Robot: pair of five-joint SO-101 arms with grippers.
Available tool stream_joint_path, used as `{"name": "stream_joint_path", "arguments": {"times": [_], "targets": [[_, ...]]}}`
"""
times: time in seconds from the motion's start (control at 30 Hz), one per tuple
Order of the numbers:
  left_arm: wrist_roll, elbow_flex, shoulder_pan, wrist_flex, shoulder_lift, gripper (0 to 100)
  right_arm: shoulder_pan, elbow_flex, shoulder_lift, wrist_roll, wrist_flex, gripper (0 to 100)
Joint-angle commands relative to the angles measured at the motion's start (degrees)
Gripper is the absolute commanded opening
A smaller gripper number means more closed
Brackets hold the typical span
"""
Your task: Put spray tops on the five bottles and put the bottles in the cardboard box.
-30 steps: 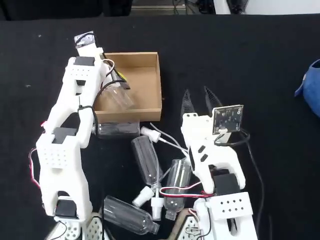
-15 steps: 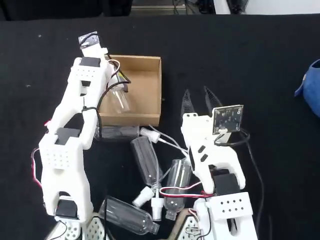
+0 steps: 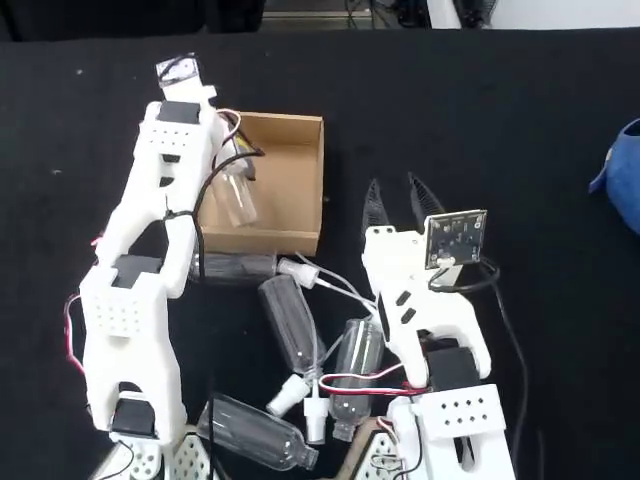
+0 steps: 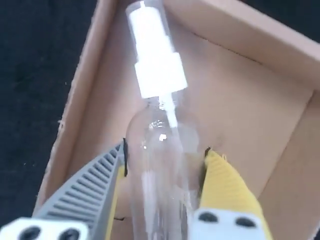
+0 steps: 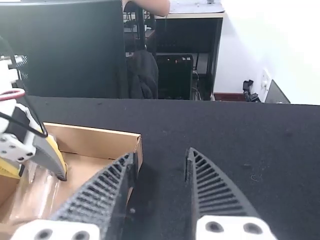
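Four bottles point(image 3: 291, 322) are seen lying on the black table point(image 3: 500, 120), just near of the cardboard box point(image 3: 296, 190). A fifth bottle point(image 4: 161, 170), spray-topped, is pinched by the left gripper point(image 4: 165, 150) over the box's left part. The right gripper point(image 3: 392, 192) is held spread just right of the box.

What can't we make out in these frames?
- High view: the left arm covers the left side of the box and most of the bottle it holds; whether the bottle touches the box floor is unclear.
- Left wrist view: the bottle's base is cut off by the picture edge, past the fingers.
- High view: a blue thing is cut off at the right edge; unidentifiable.
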Motion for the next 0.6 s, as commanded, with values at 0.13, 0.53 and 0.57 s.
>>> {"name": "stream_joint_path", "arguments": {"times": [0.13, 0.53, 0.57], "targets": [[-0.44, -5.49, -3.74, 1.58, -1.41, 3, 0.79, -0.48, 0.48, -0.09, -1.67, 13.7], [-0.53, -5.14, -3.38, 1.67, -1.49, 3, 0.79, -0.48, 0.48, -0.09, -1.85, 13.7], [-0.53, -5.05, -3.38, 1.67, -1.49, 3, 0.79, -0.48, 0.48, -0.09, -1.85, 13.7]]}}
